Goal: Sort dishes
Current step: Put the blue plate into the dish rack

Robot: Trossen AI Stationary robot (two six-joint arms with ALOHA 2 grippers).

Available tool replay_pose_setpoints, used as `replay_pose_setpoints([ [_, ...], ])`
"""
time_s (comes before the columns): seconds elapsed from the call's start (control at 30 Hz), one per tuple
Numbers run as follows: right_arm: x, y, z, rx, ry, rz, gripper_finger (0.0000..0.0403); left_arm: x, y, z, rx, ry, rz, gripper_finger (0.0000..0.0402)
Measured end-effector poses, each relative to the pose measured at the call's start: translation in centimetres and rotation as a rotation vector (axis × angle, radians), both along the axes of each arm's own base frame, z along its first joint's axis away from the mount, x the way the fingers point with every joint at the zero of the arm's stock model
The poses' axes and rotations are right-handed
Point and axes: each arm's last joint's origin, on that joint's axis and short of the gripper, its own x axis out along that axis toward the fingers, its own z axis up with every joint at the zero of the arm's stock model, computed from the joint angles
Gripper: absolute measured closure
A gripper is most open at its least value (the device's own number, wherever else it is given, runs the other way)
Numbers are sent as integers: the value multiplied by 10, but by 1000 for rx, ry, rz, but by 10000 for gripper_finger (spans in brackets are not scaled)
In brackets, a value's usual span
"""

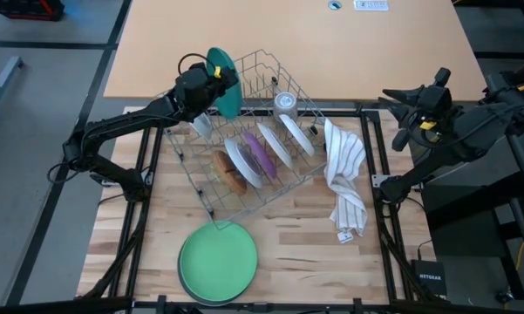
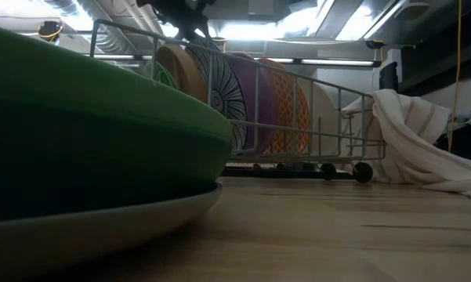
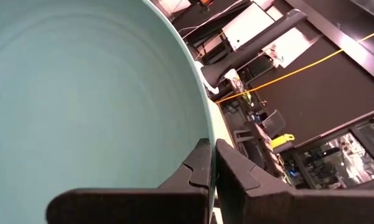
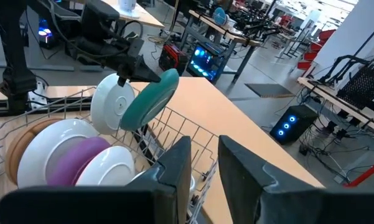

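The left gripper (image 1: 216,80) was pinched tight on the rim of the teal plate (image 1: 223,83), holding it tilted in the air above the far left corner of the wire rack (image 1: 270,187). White, purple and brown plates stood in the rack. The green plate (image 1: 218,257) lay flat on the table in front. The right gripper (image 1: 399,103) waited off to the side, fingers slightly apart, holding nothing.

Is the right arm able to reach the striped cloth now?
Probably yes. The right gripper hangs empty near the table's right edge, and the striped cloth lies uncovered beside the rack, nothing between them.
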Motion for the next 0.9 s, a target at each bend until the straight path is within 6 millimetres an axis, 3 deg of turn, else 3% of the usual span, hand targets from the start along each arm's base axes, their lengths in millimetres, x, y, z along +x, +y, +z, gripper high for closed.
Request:
replay_pose_setpoints([
  [0.3, -3, -1, 0, 25, 5, 38, 317, -1, -1, -4, -23, 44, 5, 401],
  [0.47, 0, 1, -10, 18, 34, 32, 317, 1, -3, -5, -20, 52, -4, 401],
  [0.63, 15, 9, -35, 24, 59, -41, 317, 1, -3, -5, -28, 45, -4, 401],
  [0.9, 51, 21, -91, 68, 81, -201, 317, 4, -9, -5, -64, -12, -8, 401],
])
